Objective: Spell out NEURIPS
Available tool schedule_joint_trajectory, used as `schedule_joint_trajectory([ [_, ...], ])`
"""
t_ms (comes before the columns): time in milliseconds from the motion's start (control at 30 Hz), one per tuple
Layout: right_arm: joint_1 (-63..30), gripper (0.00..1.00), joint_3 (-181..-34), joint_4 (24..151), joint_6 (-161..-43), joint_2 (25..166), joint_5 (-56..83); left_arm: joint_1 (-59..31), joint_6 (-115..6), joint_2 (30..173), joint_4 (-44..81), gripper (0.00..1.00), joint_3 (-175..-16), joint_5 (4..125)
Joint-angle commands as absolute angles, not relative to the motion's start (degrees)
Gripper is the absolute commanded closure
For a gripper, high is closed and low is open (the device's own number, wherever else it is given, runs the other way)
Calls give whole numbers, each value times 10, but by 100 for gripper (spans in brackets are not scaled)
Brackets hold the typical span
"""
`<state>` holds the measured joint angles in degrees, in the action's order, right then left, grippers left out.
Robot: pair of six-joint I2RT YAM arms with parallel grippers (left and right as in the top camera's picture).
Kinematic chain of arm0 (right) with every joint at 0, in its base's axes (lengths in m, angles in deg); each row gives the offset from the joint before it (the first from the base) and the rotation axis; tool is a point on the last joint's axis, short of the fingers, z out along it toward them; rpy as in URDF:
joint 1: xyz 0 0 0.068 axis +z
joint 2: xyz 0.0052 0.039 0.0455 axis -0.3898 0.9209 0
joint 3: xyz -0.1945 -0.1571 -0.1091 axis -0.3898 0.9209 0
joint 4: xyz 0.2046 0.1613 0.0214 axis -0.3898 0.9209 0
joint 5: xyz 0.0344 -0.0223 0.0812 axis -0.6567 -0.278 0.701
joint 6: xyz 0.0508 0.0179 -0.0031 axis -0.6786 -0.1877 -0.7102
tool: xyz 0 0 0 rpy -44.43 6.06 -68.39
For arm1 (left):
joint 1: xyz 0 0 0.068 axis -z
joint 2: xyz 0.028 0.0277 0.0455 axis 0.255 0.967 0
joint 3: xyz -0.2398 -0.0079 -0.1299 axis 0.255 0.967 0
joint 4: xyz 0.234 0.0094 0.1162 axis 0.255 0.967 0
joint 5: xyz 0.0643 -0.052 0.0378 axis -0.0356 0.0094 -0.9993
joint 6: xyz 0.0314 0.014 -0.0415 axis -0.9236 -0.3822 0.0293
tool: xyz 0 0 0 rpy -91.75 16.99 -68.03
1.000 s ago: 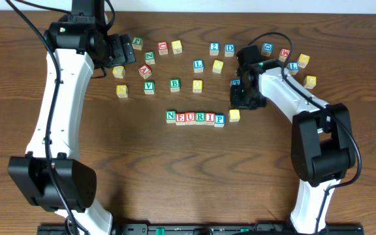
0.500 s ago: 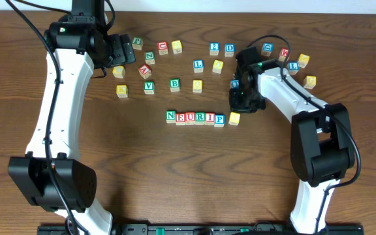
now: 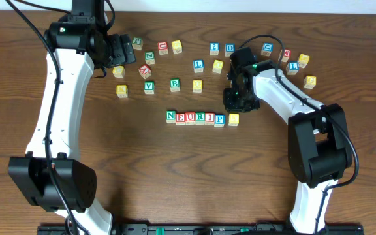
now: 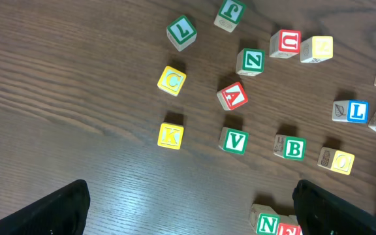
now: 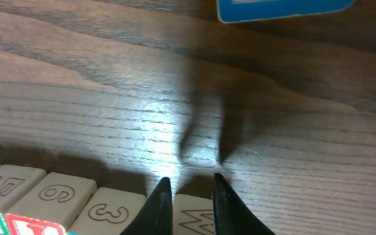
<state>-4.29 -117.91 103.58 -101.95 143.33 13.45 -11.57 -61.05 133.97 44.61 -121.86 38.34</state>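
Observation:
A row of wooden cubes reads N (image 3: 170, 116), E, U, R, I, P (image 3: 219, 119) at the table's middle. A yellow-faced cube (image 3: 234, 119) sits right after the P at the row's right end. My right gripper (image 3: 234, 109) stands over it. In the right wrist view the right gripper (image 5: 189, 186) is nearly shut, empty, at the edge of this cube (image 5: 192, 214), whose carved face shows between the fingers. The neighbouring row cubes (image 5: 106, 210) lie to its left. My left gripper (image 3: 124, 51) hangs open at the back left. In the left wrist view the left gripper (image 4: 189, 196) holds nothing, and the green N (image 4: 266, 224) shows at the bottom.
Loose letter cubes are scattered behind the row: yellow K (image 4: 170, 136), green V (image 4: 234, 140), green B (image 4: 293, 148), red A (image 4: 233, 96), yellow C (image 4: 172, 80). More lie at the back right, among them blue D (image 3: 230, 49) and a yellow one (image 3: 310, 81).
My right arm has swung a little to the left, and the yellow-faced cube has edged forward beside the P. The left arm has not moved.

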Motion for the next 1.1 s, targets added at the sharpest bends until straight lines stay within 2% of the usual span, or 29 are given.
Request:
schedule_joint_trajectory([
  [0, -51, 82, -1189, 1037, -1013, 1429, 149, -118, -618, 1343, 448, 2, -1225, 376],
  [267, -92, 75, -1191, 1091, -1013, 1395, 142, -118, -618, 1343, 448, 2, -1225, 376],
  [533, -104, 80, -1178, 1141, -1015, 1399, 143, -118, -618, 1343, 448, 2, -1225, 376],
  [1067, -63, 81, -1172, 1105, -1027, 1399, 143, -118, -618, 1343, 448, 2, -1225, 376],
])
